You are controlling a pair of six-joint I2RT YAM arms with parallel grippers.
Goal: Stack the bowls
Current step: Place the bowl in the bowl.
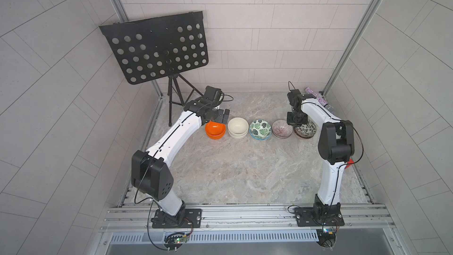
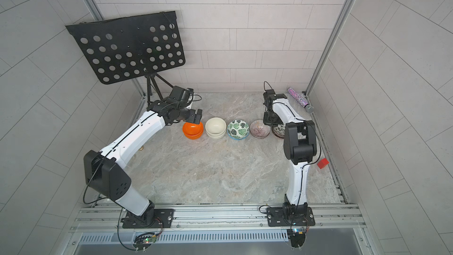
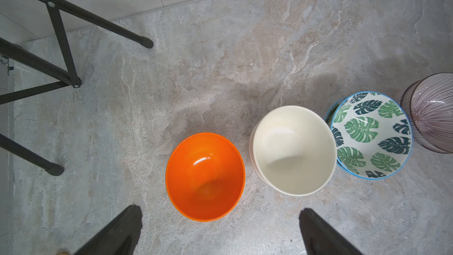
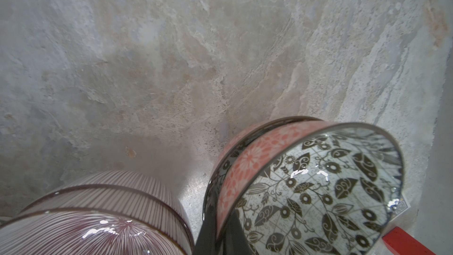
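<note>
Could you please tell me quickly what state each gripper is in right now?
Left gripper: open, empty, by the orange bowls.
Right gripper: closed on the rim of the top dark leaf-patterned bowl.

I see grey tiled walls (image 1: 269, 33) around a marbled stone bench (image 1: 245, 172), a black perforated music stand (image 1: 157, 47) in the far left corner.

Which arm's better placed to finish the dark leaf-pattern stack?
Right. The right gripper is shut on the rim of the top dark-leaf bowl, nested in its twin; likely just release. The left gripper hangs open by the orange bowls, across the row.
</note>
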